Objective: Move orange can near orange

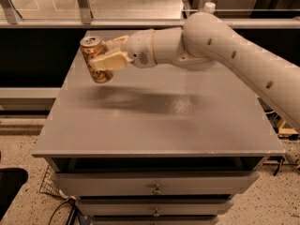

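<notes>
Nearest the camera, the drawer fronts (pixel 154 189) below the desk (pixel 154 135) are shut and play no part in the step. The front and middle of the desk top carry nothing except a broad shadow (pixel 140 100) cast by the arm (pixel 211 36). Toward the far left of the desk, the claw (pixel 104 54) is closed on the orange can (pixel 90 50), one finger across its near side and the other behind it. The can is held slightly tilted, and the shadow under it suggests it is clear of the surface. The orange is not visible; it may be hidden behind the can and claw near the far left corner, but this cannot be confirmed. Behind the arm, only the white cap of a bottle (pixel 209 6) shows, well to the right. Assessment: the step in hand is the carry toward the far left. Recommended practice is to keep the grip firm, hold the can clear of the desk while travelling, and slow down before the far edge. The can should be brought upright before lowering and set down beside the fruit, not against it, since a round fruit would roll if nudged. Release should come only once the base sits flat.
</notes>
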Controlling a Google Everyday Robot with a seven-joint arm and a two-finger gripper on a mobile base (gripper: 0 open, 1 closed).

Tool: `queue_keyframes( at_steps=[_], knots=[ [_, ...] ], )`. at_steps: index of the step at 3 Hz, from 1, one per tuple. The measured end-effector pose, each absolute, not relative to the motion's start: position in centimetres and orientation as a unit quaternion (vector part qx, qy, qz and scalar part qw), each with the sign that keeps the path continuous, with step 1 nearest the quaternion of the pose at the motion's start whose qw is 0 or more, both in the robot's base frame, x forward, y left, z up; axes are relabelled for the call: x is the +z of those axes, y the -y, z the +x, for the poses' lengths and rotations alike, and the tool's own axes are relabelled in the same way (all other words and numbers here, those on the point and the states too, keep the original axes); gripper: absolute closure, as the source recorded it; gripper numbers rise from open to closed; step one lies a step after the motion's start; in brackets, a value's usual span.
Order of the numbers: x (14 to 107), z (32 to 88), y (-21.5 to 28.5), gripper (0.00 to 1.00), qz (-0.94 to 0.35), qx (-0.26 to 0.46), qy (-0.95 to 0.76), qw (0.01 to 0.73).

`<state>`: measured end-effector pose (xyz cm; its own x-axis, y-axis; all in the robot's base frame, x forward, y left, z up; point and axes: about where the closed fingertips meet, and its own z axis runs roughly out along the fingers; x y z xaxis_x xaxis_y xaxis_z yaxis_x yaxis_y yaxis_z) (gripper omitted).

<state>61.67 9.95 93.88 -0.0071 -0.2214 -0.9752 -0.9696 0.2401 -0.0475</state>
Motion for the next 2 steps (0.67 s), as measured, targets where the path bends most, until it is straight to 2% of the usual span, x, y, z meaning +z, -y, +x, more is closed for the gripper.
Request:
queue_keyframes(
  at_steps=[2],
  knots=[
    [91.9, 70.5, -8.7, 1.00, -0.391, 0.326, -0.678, 0.530]
  ],
)
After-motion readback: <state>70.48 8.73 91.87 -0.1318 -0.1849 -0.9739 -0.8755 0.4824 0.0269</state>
